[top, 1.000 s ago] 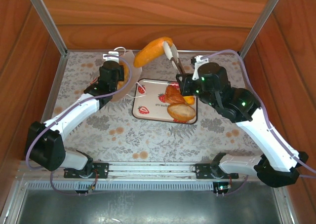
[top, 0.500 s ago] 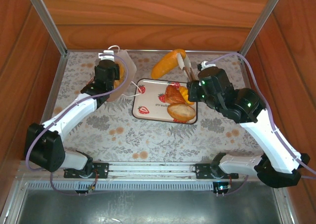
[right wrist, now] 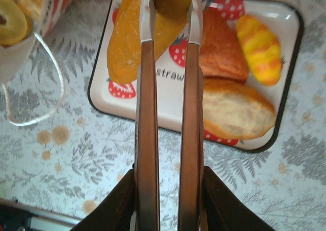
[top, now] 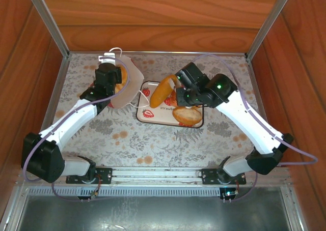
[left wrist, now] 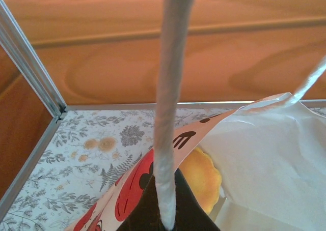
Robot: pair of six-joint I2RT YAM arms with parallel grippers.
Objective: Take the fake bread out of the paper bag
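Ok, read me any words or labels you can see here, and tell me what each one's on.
"straw": printed on the tray; the rest of the word is hidden.
Dark brown print along the edge of the bag: cut off, cannot be read.
No other text can be read.

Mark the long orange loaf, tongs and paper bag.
long orange loaf [right wrist: 123,42]: right wrist view, its left flank.
tongs [right wrist: 147,139]: right wrist view, left arm.
paper bag [left wrist: 265,160]: left wrist view, white wall.
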